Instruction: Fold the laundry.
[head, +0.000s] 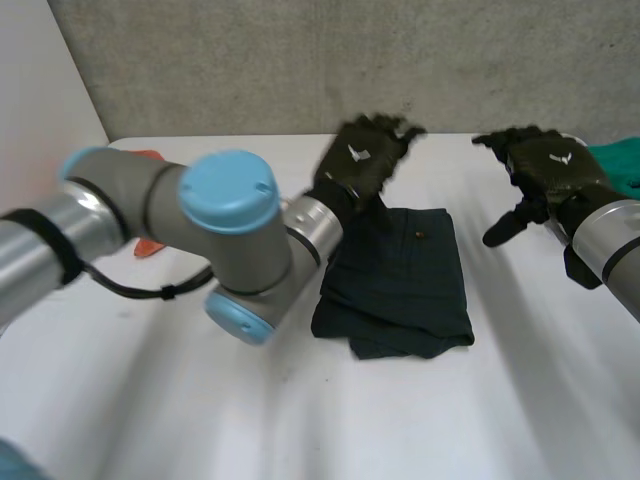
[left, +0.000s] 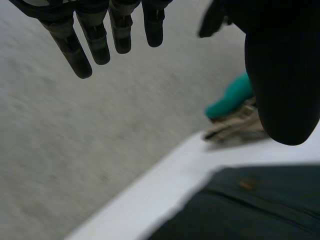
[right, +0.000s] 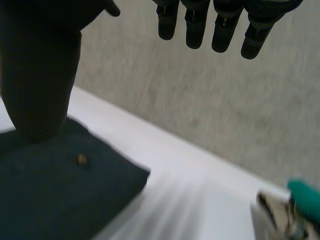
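— Lying where, and how does it handle?
— White table (head: 300, 420); at its middle, a folded dark green garment (head: 400, 285), judged soft, light and limp.
— And the hands?
— Left hand (head: 360, 160) above its far left corner, right hand (head: 545, 165) off to its right: both released, empty. Grip likely at the near corners, clear of the button (head: 418, 236).

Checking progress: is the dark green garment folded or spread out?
Folded. The garment is a compact rectangle on the table, layers showing at its near edge; left hand and right hand are open, empty.
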